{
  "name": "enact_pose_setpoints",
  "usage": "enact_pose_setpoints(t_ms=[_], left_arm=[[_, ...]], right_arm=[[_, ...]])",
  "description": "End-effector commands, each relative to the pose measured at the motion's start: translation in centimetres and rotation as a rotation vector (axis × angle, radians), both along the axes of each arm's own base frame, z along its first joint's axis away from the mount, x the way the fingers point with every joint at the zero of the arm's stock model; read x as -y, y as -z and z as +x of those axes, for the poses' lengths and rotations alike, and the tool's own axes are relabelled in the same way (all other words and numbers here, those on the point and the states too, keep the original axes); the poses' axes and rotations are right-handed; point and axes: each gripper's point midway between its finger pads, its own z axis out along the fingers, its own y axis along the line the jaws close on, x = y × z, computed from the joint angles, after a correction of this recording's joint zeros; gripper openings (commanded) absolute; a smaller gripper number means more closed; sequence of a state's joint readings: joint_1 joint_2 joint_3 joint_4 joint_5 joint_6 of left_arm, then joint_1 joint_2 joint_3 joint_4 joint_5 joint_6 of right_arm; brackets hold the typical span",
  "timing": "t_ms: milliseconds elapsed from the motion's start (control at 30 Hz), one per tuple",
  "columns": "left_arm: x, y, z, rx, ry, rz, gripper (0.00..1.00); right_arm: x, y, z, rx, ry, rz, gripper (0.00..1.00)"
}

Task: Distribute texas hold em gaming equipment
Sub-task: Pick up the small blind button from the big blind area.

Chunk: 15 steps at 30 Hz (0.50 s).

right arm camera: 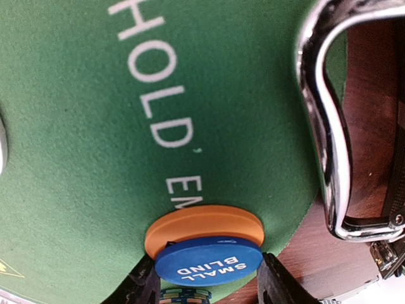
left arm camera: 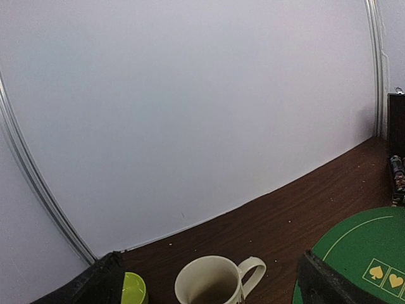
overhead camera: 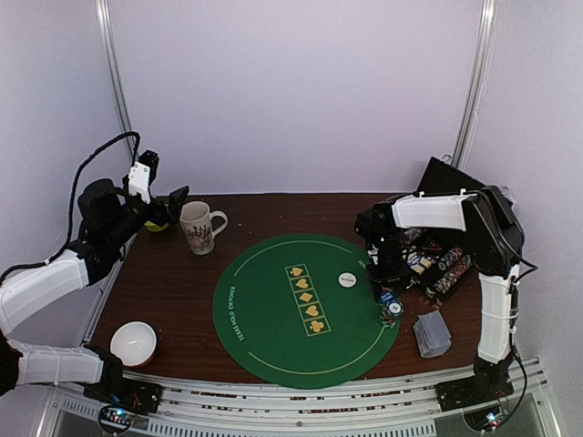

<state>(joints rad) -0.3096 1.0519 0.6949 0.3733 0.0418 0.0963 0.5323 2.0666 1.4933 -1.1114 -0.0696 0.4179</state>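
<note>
Right gripper (right arm camera: 210, 280): jaws set against both edges of the blue Small Blind button (right arm camera: 209, 261), with the orange button (right arm camera: 202, 225) touching behind, near the edge of the green felt mat (right arm camera: 82, 158). A straight lift should best part blue from orange. Left gripper (overhead camera: 168, 208): wide apart, empty.

Top external: fixed high beyond the near edge of the green mat (overhead camera: 301, 309), looking down and forward, whole mat in frame.
Left wrist: raised off the mat's far-left side, facing the back wall (left arm camera: 190, 95) across a mug (left arm camera: 212, 285); mat's far edge at lower right.
Right wrist: very close above the mat's right rim, lettering and blue disc (right arm camera: 209, 265) readable.
Shared by all three: the mat.
</note>
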Motion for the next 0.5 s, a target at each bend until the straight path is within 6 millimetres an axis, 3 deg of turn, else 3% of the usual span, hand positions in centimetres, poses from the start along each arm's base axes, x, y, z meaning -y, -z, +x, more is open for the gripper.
enact_pose_setpoints(t_ms=[0,467], left_arm=[[0.2,-2.0,-0.7,0.079,0.015,-0.01,0.98],[0.2,-2.2,-0.8,0.089,0.018,-0.011,0.98]], right_arm=[[0.3,-0.6,-0.3,-0.002,-0.002,-0.018,0.47],[0.7,-4.0,1.7,0.068,-0.014,-0.06,0.46]])
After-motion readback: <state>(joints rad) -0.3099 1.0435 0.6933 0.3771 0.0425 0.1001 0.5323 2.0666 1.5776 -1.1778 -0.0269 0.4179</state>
